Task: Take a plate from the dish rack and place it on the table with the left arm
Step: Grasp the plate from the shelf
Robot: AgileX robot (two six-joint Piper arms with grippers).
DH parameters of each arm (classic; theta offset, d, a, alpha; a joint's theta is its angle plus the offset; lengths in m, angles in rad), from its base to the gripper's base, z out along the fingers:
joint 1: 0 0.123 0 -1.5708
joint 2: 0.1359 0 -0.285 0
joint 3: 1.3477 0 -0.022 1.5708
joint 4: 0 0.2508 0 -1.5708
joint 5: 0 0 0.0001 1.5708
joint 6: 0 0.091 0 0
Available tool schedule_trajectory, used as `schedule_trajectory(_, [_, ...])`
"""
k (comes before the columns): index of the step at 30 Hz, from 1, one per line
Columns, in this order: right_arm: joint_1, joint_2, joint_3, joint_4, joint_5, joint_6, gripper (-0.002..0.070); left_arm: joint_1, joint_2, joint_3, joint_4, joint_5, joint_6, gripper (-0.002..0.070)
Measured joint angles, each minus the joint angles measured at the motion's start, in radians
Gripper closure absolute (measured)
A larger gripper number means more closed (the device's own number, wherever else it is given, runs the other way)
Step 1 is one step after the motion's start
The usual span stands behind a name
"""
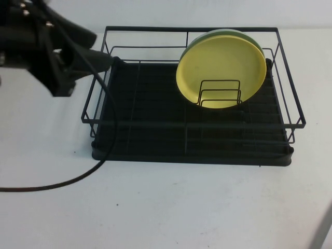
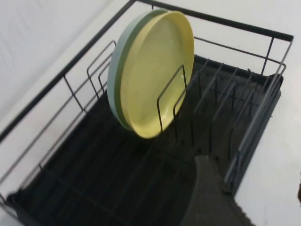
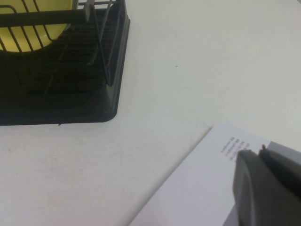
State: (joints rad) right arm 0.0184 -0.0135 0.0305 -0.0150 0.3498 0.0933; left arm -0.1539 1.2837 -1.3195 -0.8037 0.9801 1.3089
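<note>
White tabletop (image 1: pixel 171 207), slightly scuffed, carries a black wire dish rack (image 1: pixel 192 124) on a black tray base. Yellow plate (image 1: pixel 220 70) stands on edge in the small wire holder toward the rack's right rear, leaning back against a pale green plate (image 1: pixel 249 37) just behind it; the two touch or nearly so. Left end effector (image 1: pixel 106 59) hovers at the rack's left rear corner, over the wire rim, well apart from the plate and empty. One dark finger (image 2: pixel 207 197) shows in the left wrist view above the tray; whether the fingers are spread or pressed together, cannot tell. A loose black cable (image 1: pixel 78 179) trails from the left arm across the tabletop. Right end effector (image 3: pixel 263 188) sits parked low over a white printed sheet (image 3: pixel 207 188), off the rack's right front corner; its fingers' state cannot be told either. Judgement: plate looks like plain plastic, so light, stiff, not fragile, but smooth and likely slippery. Best hold is probably the upper rim, one finger on the face and one slipped between yellow and green, taking care not to drag the green plate along. Lift should go upward to clear the holder's wires.
</note>
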Motion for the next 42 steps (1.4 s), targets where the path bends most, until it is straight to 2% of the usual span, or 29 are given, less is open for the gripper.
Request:
schedule_trajectory(3, [0.000, 0.000, 0.000, 0.000, 0.000, 0.000, 0.0696, -0.096, 0.077, -0.037, -0.007, -0.098, 0.111, 0.0311])
schedule_trajectory(5, [0.000, 0.000, 0.000, 0.000, 0.000, 0.000, 0.0696, -0.160, 0.133, -0.063, -0.016, -0.185, 0.134, 0.0303])
schedule_trajectory(8, [0.000, 0.000, 0.000, 0.000, 0.000, 0.000, 0.0697, -0.225, 0.217, -0.106, -0.068, -0.293, 0.142, 0.0300])
schedule_trajectory(11, [0.000, 0.000, 0.000, 0.000, 0.000, 0.000, 0.0697, -0.258, 0.318, -0.167, -0.118, -0.329, 0.154, 0.0298])
schedule_trajectory(21, [0.000, 0.000, 0.000, 0.000, 0.000, 0.000, 0.0696, -0.311, 0.616, -0.387, -0.157, -0.346, 0.169, 0.0297])
schedule_trajectory(24, [0.000, 0.000, 0.000, 0.000, 0.000, 0.000, 0.0697, -0.328, 0.673, -0.435, -0.169, -0.346, 0.222, 0.0297])
schedule_trajectory(33, [0.000, 0.000, 0.000, 0.000, 0.000, 0.000, 0.0696, -0.350, 0.743, -0.490, -0.242, -0.411, 0.306, 0.0297])
schedule_trajectory(42, [0.000, 0.000, 0.000, 0.000, 0.000, 0.000, 0.0696, -0.350, 0.757, -0.492, -0.255, -0.477, 0.339, 0.0297])
